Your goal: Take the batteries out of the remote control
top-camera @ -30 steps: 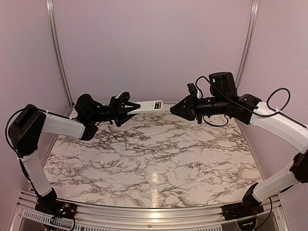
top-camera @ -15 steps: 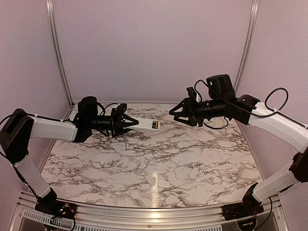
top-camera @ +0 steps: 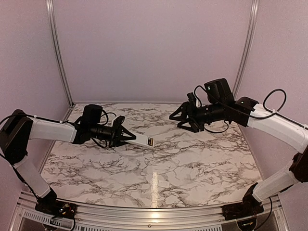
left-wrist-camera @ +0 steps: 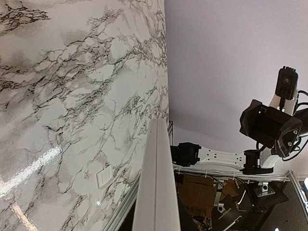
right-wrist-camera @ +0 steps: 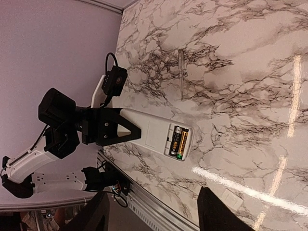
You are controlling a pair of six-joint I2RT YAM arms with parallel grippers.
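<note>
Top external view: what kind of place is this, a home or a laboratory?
Most likely a laboratory robot cell, not a home: a left arm and a right arm stand at a marble-patterned table, enclosed by plain lilac walls with aluminium posts.

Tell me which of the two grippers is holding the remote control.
The left gripper, shut on the remote control; the right gripper hangs open and empty.
</note>
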